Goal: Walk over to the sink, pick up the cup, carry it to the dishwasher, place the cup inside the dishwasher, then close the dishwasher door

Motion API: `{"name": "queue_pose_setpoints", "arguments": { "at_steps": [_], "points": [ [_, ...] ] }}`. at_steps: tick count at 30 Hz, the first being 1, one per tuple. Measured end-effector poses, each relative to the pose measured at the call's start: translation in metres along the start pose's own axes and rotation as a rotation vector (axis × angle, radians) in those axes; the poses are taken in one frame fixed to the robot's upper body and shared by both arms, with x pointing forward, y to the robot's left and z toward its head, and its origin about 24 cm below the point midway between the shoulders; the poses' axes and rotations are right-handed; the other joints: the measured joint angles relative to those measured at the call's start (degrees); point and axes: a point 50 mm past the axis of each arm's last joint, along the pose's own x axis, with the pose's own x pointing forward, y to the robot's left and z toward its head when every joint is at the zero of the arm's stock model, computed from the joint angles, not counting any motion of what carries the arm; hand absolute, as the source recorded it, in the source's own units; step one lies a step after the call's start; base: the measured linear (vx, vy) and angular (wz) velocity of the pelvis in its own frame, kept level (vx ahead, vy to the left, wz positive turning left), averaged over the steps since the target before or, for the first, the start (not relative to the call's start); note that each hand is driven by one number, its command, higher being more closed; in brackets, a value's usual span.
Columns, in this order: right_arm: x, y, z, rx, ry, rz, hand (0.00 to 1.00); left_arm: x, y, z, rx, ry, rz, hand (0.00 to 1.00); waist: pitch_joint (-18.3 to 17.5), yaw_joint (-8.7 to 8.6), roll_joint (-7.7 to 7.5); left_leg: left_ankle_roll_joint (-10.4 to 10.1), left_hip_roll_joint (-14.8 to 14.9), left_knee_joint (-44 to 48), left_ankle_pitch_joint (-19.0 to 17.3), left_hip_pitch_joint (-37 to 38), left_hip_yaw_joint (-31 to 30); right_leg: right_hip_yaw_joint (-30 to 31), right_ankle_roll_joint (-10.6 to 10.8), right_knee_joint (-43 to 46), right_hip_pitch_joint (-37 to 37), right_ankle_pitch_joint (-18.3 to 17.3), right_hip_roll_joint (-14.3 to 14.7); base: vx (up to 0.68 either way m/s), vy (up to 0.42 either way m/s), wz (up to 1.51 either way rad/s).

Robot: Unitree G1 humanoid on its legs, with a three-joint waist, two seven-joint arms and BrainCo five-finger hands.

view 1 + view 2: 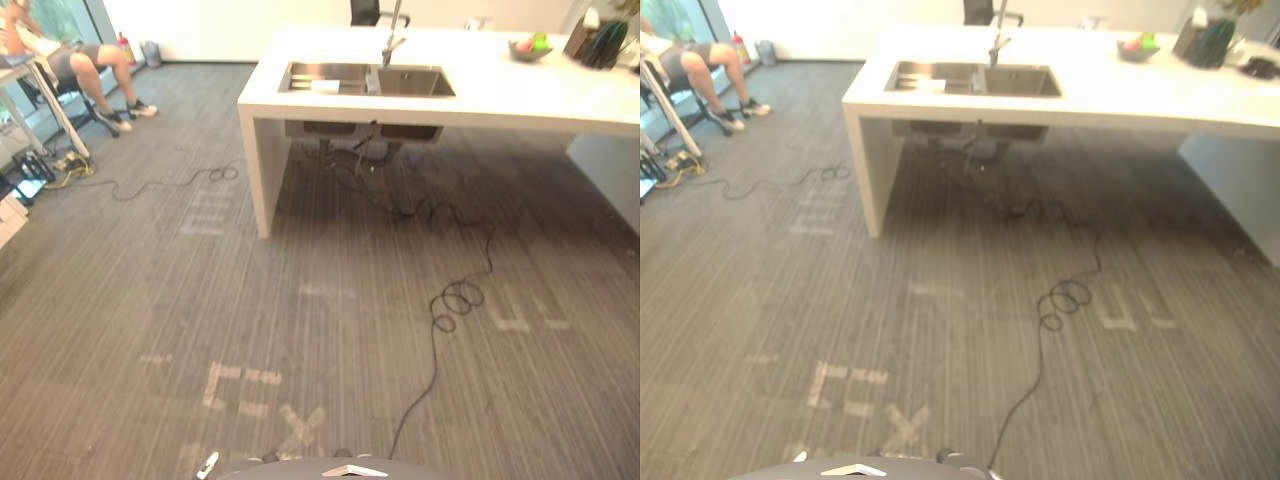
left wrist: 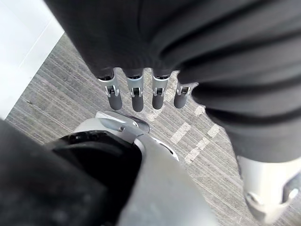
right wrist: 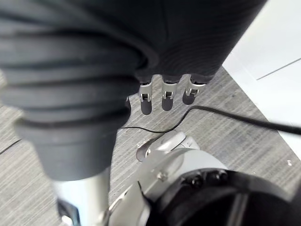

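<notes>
A steel double sink (image 1: 365,79) with a tall tap (image 1: 392,40) is set into a white counter (image 1: 500,95) some way ahead across the grey carpet. A small pale object (image 1: 325,86) lies in the sink's left basin; I cannot tell whether it is the cup. My left hand (image 2: 136,96) hangs over the carpet with straight fingers and holds nothing. My right hand (image 3: 162,99) hangs the same way, open and empty.
A person (image 1: 85,65) sits on a chair at the far left beside a desk, with cables on the floor there. A fruit bowl (image 1: 528,47) and a dark holder (image 1: 600,42) stand on the counter's right part. The counter's side panel (image 1: 262,170) reaches the floor.
</notes>
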Motion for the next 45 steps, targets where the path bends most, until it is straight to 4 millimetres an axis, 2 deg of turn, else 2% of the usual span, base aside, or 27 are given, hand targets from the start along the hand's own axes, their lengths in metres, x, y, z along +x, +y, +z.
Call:
{"name": "queue_pose_setpoints", "arguments": {
  "at_steps": [2, 6, 10, 13, 15, 16, 17, 18, 20, 24, 26, 27, 31, 37, 42, 44, 45],
  "points": [
    [0.000, 0.003, 0.003, 0.015, -0.007, 0.017, 0.00, 0.001, -0.004, 0.005, 0.008, -0.023, -0.032, 0.00, 2.2, -0.01, 0.17, -0.4, 0.2, -1.2, 1.0, 0.8, 0.3, -1.4, 0.2, -3.0, 1.8, 1.2, 0.2, 0.08, -0.023, 0.02],
    [0.001, 0.005, 0.006, 0.002, -0.057, -0.010, 0.00, 0.001, -0.005, 0.005, 0.004, -0.021, -0.057, 0.00, 2.5, -0.03, -0.24, -0.4, 0.3, -3.1, 1.7, 3.6, 0.9, -2.2, 0.8, -6.9, 5.4, 3.1, 0.8, 0.17, -0.034, -0.04],
    [0.001, 0.014, 0.020, -0.085, -0.157, -0.019, 0.00, 0.001, -0.007, 0.008, 0.012, -0.027, -0.052, 0.00, 2.7, 0.00, -0.04, -0.5, 0.4, -3.7, 1.6, 5.1, 1.4, -4.6, 1.7, -7.5, 6.7, 3.8, 0.9, 0.13, -0.037, -0.08],
    [-0.002, 0.031, 0.040, -0.217, -0.303, -0.025, 0.00, 0.002, -0.011, 0.016, 0.035, -0.075, -0.041, 0.00, 2.8, 0.15, 0.03, -0.6, 0.4, -3.7, 1.6, 5.7, 1.5, -5.1, 1.8, -7.5, 7.4, 3.8, 0.9, 0.06, -0.015, 0.02],
    [-0.005, 0.050, 0.054, -0.228, -0.386, 0.006, 0.00, 0.003, -0.024, 0.035, 0.067, -0.157, -0.046, 0.00, 2.8, 0.34, 0.04, -0.6, 0.5, -3.9, 1.6, 5.6, 1.3, -6.1, 2.0, -7.5, 7.4, 3.7, 0.9, -0.01, 0.000, 0.12],
    [-0.006, 0.056, 0.057, -0.231, -0.400, 0.021, 0.00, 0.003, -0.028, 0.037, 0.068, -0.171, -0.051, 0.00, 2.8, 0.35, 0.05, -0.6, 0.5, -3.9, 1.6, 5.6, 1.3, -6.1, 2.1, -7.4, 7.5, 3.7, 0.9, -0.03, 0.008, 0.11],
    [-0.007, 0.067, 0.061, -0.242, -0.417, 0.049, 0.00, 0.004, -0.041, 0.043, 0.076, -0.196, -0.081, 0.00, 2.9, 0.38, 0.14, -0.6, 0.5, -4.1, 1.6, 5.7, 1.3, -6.2, 2.1, -7.3, 7.5, 3.6, 0.8, -0.04, 0.018, 0.09],
    [-0.008, 0.075, 0.062, -0.254, -0.427, 0.069, 0.00, 0.005, -0.053, 0.047, 0.097, -0.195, -0.111, 0.00, 2.9, 0.43, 0.26, -0.8, 0.4, -4.6, 1.7, 6.1, 1.3, -6.2, 2.2, -7.1, 7.6, 3.6, 0.8, -0.04, 0.020, 0.07],
    [-0.006, 0.079, 0.057, -0.274, -0.407, 0.090, 0.00, 0.007, -0.061, 0.046, 0.142, -0.159, -0.134, 0.00, 3.0, 0.49, 0.20, -0.9, 0.4, -4.8, 1.8, 6.4, 1.3, -6.2, 2.5, -6.6, 7.6, 3.4, 0.7, -0.04, 0.010, -0.03],
    [-0.002, 0.067, 0.046, -0.279, -0.328, 0.081, 0.00, 0.009, -0.059, 0.043, 0.235, -0.121, -0.110, 0.00, 3.0, 0.29, 0.09, -0.6, -0.1, -5.8, 2.0, 8.0, 1.5, -6.4, 2.5, -6.5, 8.8, 2.3, 0.2, -0.02, 0.003, -0.02],
    [0.000, 0.051, 0.038, -0.242, -0.284, 0.040, 0.00, 0.011, -0.050, 0.038, 0.227, -0.075, -0.061, 0.00, 3.0, 0.12, -0.48, -0.1, -0.3, -6.8, 2.3, 8.9, 1.8, -6.3, 2.5, -6.5, 9.2, 1.8, 0.1, -0.02, 0.002, -0.02],
    [0.000, 0.047, 0.037, -0.229, -0.278, 0.033, 0.00, 0.010, -0.047, 0.038, 0.219, -0.063, -0.049, 0.00, 2.7, 0.03, -0.26, 0.0, -0.4, -6.8, 2.4, 8.9, 1.8, -6.2, 2.5, -6.5, 9.2, 1.8, 0.1, -0.03, -0.005, -0.08],
    [0.000, 0.048, 0.036, -0.271, -0.271, 0.055, 0.00, 0.011, -0.044, 0.040, 0.228, -0.056, -0.001, 0.00, 2.5, -0.09, -1.05, 0.2, -0.4, -7.2, 2.5, 9.1, 2.2, -6.2, 2.4, -6.9, 9.2, 2.0, 0.0, -0.01, -0.006, -0.03],
    [0.002, 0.037, 0.025, -0.054, -0.238, 0.061, 0.00, 0.011, -0.036, 0.035, 0.073, -0.040, 0.043, 0.00, 2.3, -0.50, -1.45, 0.7, -0.4, -7.2, 2.5, 10.1, 3.3, -5.8, 2.1, -8.0, 10.6, 2.7, 0.3, 0.03, 0.001, -0.06],
    [0.002, 0.023, 0.017, -0.063, -0.221, 0.032, 0.00, 0.010, -0.030, 0.034, 0.061, -0.026, 0.027, 0.00, 2.3, -0.20, -1.59, 0.6, -0.1, -7.2, 1.8, 10.9, 5.0, -4.2, 1.9, -8.0, 10.7, 2.8, 0.6, 0.02, 0.005, -0.17],
    [0.002, 0.019, 0.015, -0.075, -0.219, 0.022, 0.00, 0.009, -0.027, 0.034, 0.081, -0.020, 0.017, 0.00, 2.2, -0.73, -1.72, 0.7, -0.1, -7.3, 1.5, 10.9, 5.4, -3.9, 2.4, -7.5, 10.4, 2.2, 0.5, 0.00, 0.017, -0.14],
    [0.002, 0.019, 0.015, -0.078, -0.222, 0.022, 0.00, 0.009, -0.027, 0.034, 0.095, -0.017, 0.004, 0.00, 2.2, -0.83, -1.67, 0.6, -0.1, -7.3, 1.0, 10.8, 5.9, -3.6, 2.6, -4.3, 8.7, 0.5, 0.1, 0.00, 0.036, -0.14]
  ]
}}
